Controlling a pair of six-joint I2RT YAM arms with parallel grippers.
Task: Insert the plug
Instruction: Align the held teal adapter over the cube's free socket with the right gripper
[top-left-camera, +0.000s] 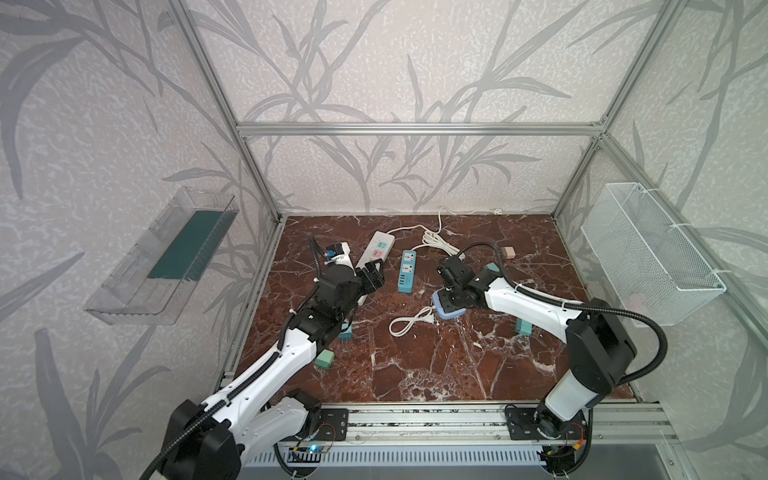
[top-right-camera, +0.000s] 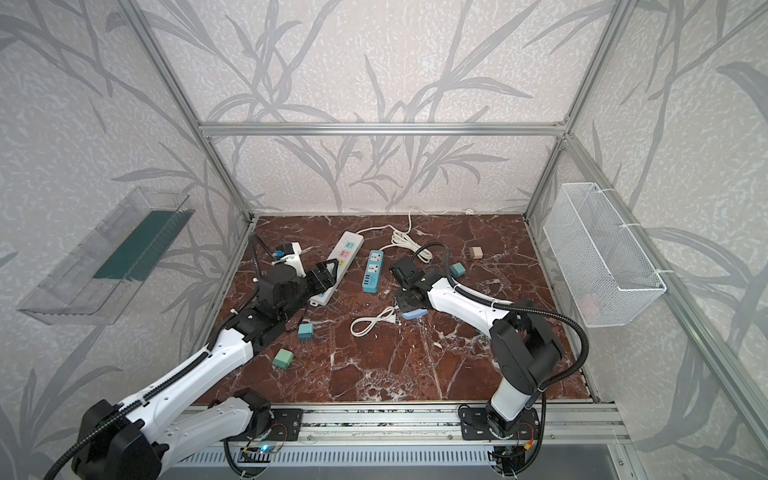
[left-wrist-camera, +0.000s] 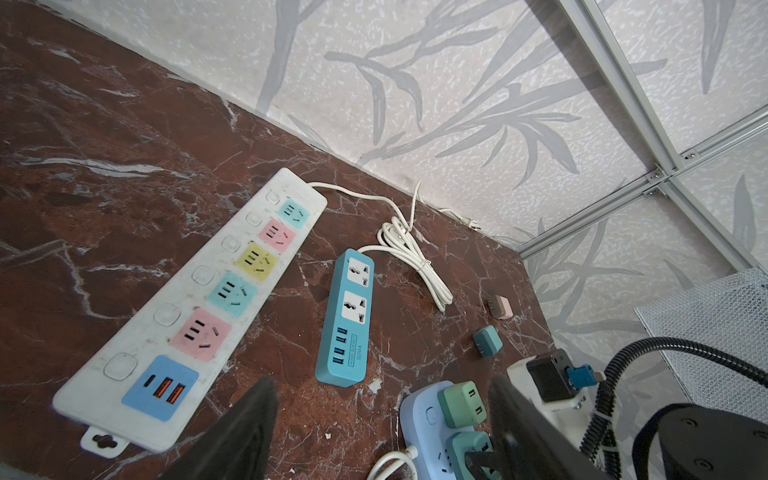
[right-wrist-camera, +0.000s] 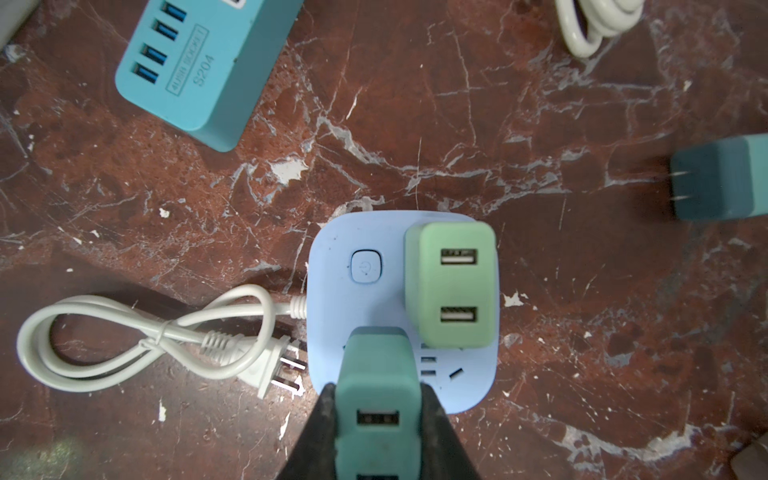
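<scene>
My right gripper (right-wrist-camera: 378, 392) is shut on a teal plug (right-wrist-camera: 376, 374), with a black finger on each side of it. The plug stands on the face of a light blue square power strip (right-wrist-camera: 357, 299), next to a light green plug (right-wrist-camera: 453, 286) seated in the same strip. The teal plug's prongs are hidden beneath it. In both top views this gripper (top-left-camera: 451, 291) points down over the strip (top-right-camera: 413, 312) at mid-floor. My left gripper (left-wrist-camera: 380, 386) is open and empty, hovering beside the white strip (top-left-camera: 374, 253), left of centre.
A teal strip with USB ports (top-left-camera: 407, 270) lies between the arms. The blue strip's coiled white cord (top-left-camera: 409, 324) rests in front. Loose plugs (top-left-camera: 324, 359) (top-left-camera: 523, 328) and a beige one (top-left-camera: 508, 252) lie scattered. A wire basket (top-left-camera: 648, 253) hangs on the right wall and a clear bin (top-left-camera: 162, 257) on the left.
</scene>
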